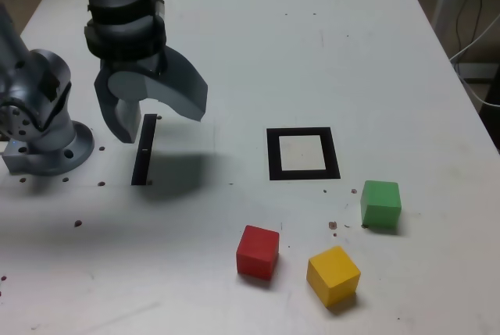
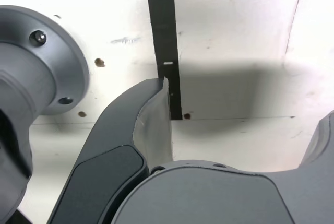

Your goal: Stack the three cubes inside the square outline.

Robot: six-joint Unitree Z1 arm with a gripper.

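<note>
Tabletop (image 1: 312, 54): a wide, flat white surface with small dark specks and holes; it carries everything below.
Arm base (image 1: 39, 144): a round grey metal mount bolted to the tabletop, far to the exterior view's left of the square outline.
Gripper (image 1: 156, 116): a grey metal claw hanging from a black-banded wrist, well to the exterior view's left of the square outline and above the tabletop; its shadow falls between it and the outline.
Fingers (image 1: 119, 120): spread wide apart, with nothing between them; one curved finger (image 2: 130, 151) fills the near part of the wrist view.
Square outline (image 1: 302, 153): a thick black frame with a white centre, lying flat, nothing inside it.
Black strip (image 1: 144, 150): a narrow straight band on the tabletop, directly below the gripper, well apart from the square outline on the exterior view's left; also seen in the wrist view (image 2: 163, 36).
Green cube (image 1: 380, 203): a matte block just nearer the camera than the square outline, off its right corner in the exterior view.
Yellow cube (image 1: 333, 274): a matte block, turned at an angle, nearer the camera than the square outline and apart from it.
Red cube (image 1: 258, 251): a matte block nearer the camera than the square outline, below its left edge in the exterior view, apart from it.
</note>
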